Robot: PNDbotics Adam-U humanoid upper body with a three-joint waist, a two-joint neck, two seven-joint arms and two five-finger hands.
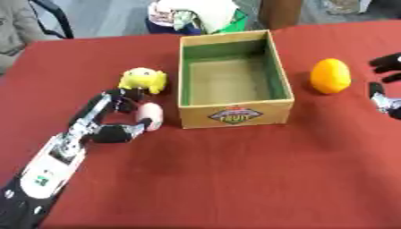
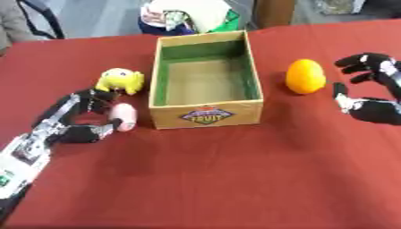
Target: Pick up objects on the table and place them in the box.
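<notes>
An open cardboard box (image 1: 235, 114) with a green lining stands at the middle of the red table, nothing inside it. A yellow plush toy (image 1: 142, 79) sits just left of the box. A pale pink oblong object (image 1: 150, 115) lies in front of it, beside the box's left front corner. My left hand (image 1: 109, 118) is around the pink object, fingers on its far side and thumb on its near side, spread and not closed on it. An orange egg-shaped object (image 2: 305, 76) lies right of the box. My right hand (image 2: 374, 89) is open just right of it, fingers spread.
The red tablecloth (image 1: 235, 179) covers the whole table, with bare cloth in front of the box. Beyond the far edge sits a bundle of cloth and bags (image 1: 194, 15). A chair leg (image 1: 55, 15) shows at the top left.
</notes>
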